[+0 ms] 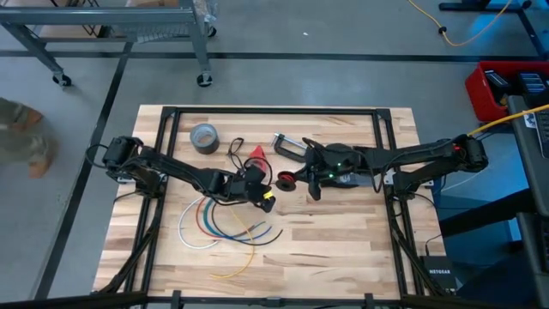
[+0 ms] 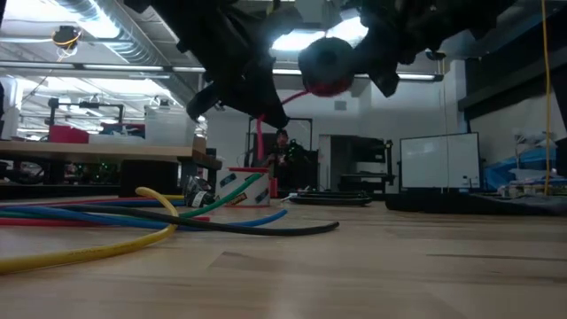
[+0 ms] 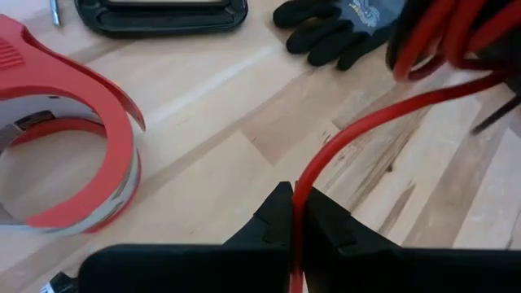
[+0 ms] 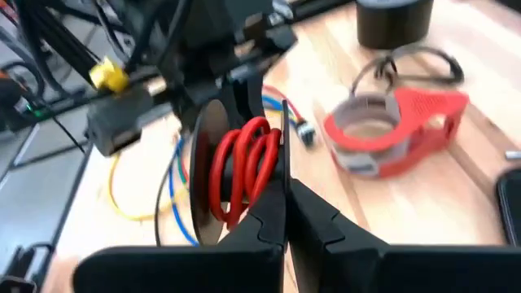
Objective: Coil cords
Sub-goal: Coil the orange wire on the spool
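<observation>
Red wire [image 3: 342, 146] — pinched, left gripper [image 3: 295, 213] | spool [image 4: 236, 171] — right gripper [image 4: 285, 213]

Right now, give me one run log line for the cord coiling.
left claw: shut on red wire | right claw: shut on spool, held above table | wire: partly wound

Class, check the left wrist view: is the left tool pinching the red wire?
Yes: the red wire runs down between the closed fingertips of the left tool.
</observation>
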Available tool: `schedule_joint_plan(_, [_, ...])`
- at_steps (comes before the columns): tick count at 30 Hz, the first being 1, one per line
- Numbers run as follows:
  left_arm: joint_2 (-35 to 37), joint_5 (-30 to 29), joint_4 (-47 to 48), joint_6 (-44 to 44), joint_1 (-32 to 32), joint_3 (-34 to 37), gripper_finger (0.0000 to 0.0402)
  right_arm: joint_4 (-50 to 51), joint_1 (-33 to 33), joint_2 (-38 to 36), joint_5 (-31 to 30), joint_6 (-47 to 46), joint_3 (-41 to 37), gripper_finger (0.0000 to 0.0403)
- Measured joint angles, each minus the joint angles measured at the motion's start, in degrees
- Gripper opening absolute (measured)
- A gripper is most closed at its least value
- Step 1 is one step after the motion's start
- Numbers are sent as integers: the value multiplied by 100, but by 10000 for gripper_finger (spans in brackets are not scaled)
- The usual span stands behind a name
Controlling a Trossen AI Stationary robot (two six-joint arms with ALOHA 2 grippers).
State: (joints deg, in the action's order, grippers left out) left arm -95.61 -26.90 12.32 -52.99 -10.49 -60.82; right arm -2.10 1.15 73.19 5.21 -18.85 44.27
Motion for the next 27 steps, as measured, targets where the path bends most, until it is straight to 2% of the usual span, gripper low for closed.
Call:
schedule_joint_plan(7, [0,589,-155,-13,298,0,0,536,0,0,-26,7,2,5])
schedule_joint_plan(16, [0,2002,-310,-237,712,0,0,1079,-4,0,-701,37,4,5])
schedule_joint_plan(20, [0,2175,-474,-243,872,0,0,1138,-4,54,-892,42,7,5])
schedule_joint_plan(27, [2,2341,-808,-188,1109,0,0,1194,-7,408,-874,74,7,5])
